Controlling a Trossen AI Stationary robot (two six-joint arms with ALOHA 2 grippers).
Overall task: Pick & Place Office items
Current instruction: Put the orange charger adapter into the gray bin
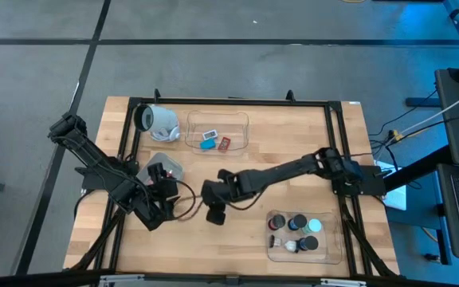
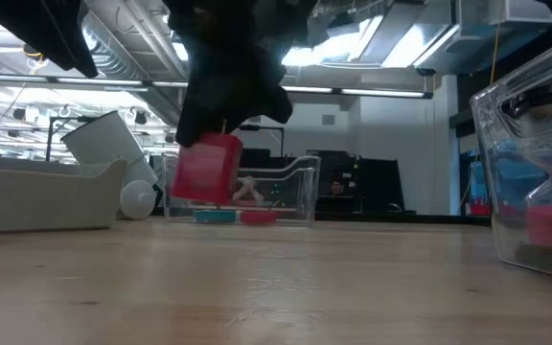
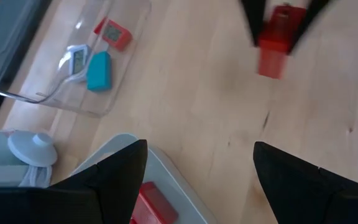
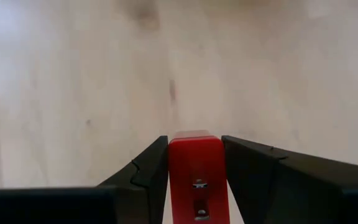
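Red block (image 4: 195, 174) pinched between right fingers (image 4: 138, 174), seemingly above table.

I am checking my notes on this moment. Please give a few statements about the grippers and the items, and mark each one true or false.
1. The right gripper is shut on a red block. True.
2. The red block rests on the table. False: the low view shows it held above the wood.
3. The left gripper is open. True.
4. The far clear tray holds only round pucks. False: it holds small teal, white and red pieces.
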